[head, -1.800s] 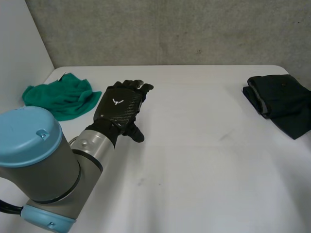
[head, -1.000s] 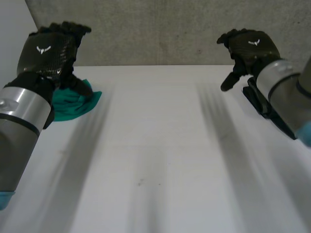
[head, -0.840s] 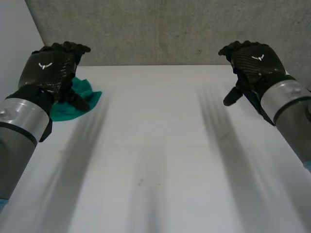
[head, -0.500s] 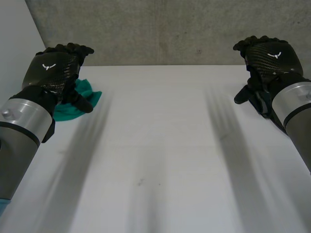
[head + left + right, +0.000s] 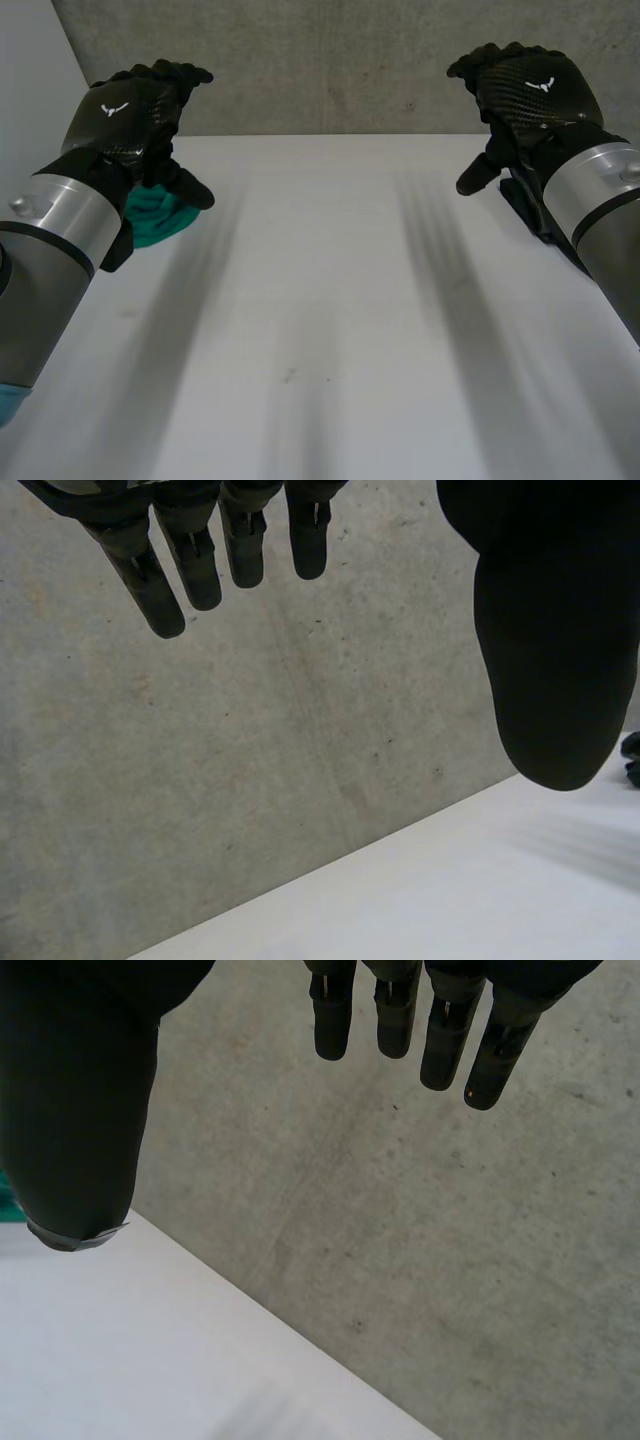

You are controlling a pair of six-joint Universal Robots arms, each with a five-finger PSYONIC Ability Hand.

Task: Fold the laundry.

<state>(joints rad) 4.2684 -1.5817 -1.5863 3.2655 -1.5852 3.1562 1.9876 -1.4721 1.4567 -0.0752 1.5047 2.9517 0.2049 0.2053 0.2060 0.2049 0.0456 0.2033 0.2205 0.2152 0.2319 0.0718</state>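
A crumpled green cloth (image 5: 152, 222) lies at the table's far left, partly hidden behind my left hand (image 5: 133, 112). That hand hovers above it, fingers straight and empty; in the left wrist view its fingers (image 5: 150, 580) and thumb (image 5: 555, 640) stand wide apart before the wall. A folded dark garment (image 5: 528, 210) lies at the far right, mostly covered by my right arm. My right hand (image 5: 535, 95) is raised above it, open and empty; in the right wrist view its fingers (image 5: 440, 1040) are spread, with a sliver of green cloth (image 5: 8, 1205) beside the thumb.
The white table (image 5: 320, 330) stretches bare between the two cloths. A grey concrete wall (image 5: 330, 60) runs along its far edge, and a pale side wall (image 5: 30, 110) stands at the left.
My left hand has risen a little and shifted right over the green cloth. My right hand swung out to the right, then came back left and higher. Both stayed open.
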